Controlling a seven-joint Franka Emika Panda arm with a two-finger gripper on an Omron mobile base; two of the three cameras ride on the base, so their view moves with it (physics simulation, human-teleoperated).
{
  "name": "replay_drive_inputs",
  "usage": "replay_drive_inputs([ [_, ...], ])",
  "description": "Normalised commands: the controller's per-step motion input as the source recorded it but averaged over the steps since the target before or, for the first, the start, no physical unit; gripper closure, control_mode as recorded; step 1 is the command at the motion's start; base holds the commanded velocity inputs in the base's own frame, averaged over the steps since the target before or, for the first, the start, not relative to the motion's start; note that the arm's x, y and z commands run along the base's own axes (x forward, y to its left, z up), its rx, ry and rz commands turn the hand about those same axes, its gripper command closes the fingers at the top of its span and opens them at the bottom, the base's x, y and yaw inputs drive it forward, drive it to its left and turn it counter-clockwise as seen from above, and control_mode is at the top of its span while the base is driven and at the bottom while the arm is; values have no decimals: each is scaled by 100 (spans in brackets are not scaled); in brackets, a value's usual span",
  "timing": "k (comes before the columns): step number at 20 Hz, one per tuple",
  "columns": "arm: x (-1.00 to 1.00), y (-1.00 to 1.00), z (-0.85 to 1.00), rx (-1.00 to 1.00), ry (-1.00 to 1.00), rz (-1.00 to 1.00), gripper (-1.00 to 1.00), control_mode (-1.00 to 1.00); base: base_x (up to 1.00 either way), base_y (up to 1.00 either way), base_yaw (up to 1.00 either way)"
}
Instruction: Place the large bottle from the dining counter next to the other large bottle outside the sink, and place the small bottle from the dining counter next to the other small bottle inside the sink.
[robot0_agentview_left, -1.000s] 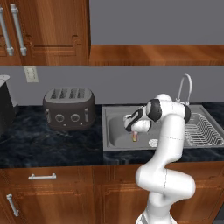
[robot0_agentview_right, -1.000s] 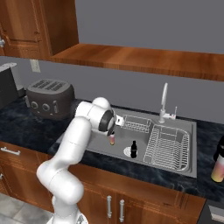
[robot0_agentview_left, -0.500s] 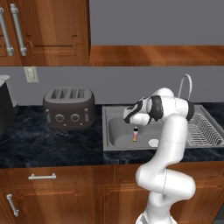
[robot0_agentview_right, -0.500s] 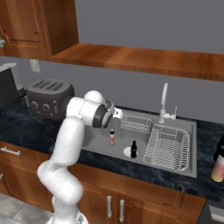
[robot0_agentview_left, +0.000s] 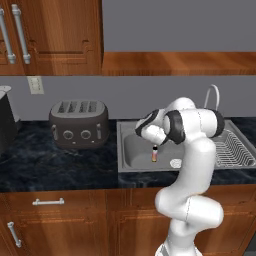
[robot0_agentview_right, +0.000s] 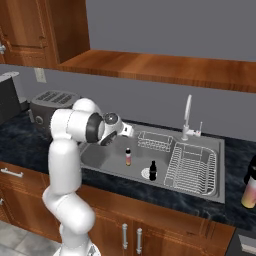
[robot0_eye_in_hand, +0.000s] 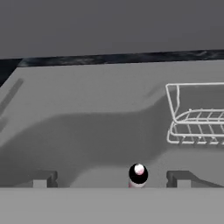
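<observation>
Fingers (robot0_eye_in_hand: 110, 177) have released small bottle (robot0_agentview_right: 128, 156); risen clear.

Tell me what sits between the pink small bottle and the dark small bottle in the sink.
The round white drain: in the right base view, it separates the pink small bottle from the dark small bottle.
</observation>
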Motion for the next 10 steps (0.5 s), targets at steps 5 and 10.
replay_drive_inputs([
  [5, -81, 2, 22, 1, 0, 4, -100, -100, 0, 0, 0],
  [10, -84, 0, 36, 0, -1, 5, -100, -100, 0, 0, 0],
])
